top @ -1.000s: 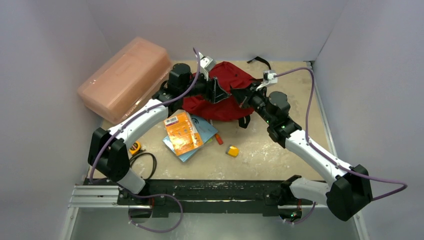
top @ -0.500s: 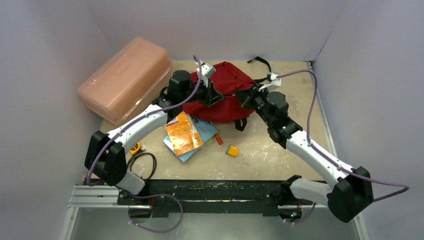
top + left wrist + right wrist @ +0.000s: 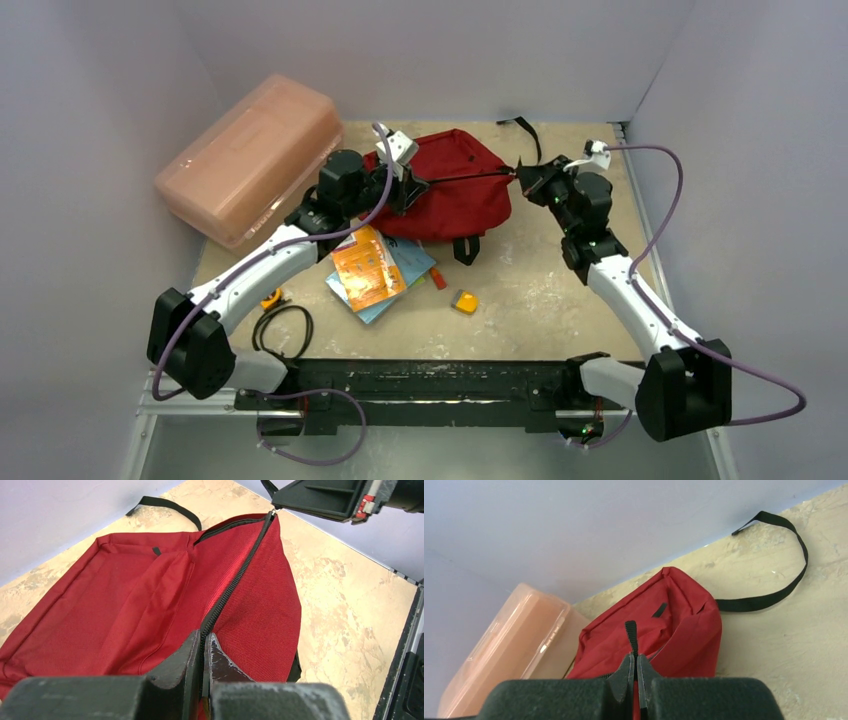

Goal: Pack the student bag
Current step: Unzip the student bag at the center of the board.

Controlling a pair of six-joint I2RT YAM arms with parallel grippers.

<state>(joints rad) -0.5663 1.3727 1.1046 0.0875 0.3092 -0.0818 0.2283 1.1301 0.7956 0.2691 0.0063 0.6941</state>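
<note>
Student bag (image 3: 458, 195) lay at far middle of table (image 3: 540, 300), dark red, black strap (image 3: 774, 592) trailing toward back wall. Black zipper (image 3: 235, 580) ran taut between both grippers. Left gripper (image 3: 204, 655) was clenched on zipper over bag's left part. Right gripper (image 3: 636, 672) was pinched tight on black pull tab (image 3: 630, 632) at bag's right end. Pink box (image 3: 250, 155) sat left of bag. Orange packet (image 3: 367, 265) lay near bag's front edge, on blue booklet (image 3: 412, 262). Packet bore white barcode label (image 3: 345, 242), print too small to read.
</note>
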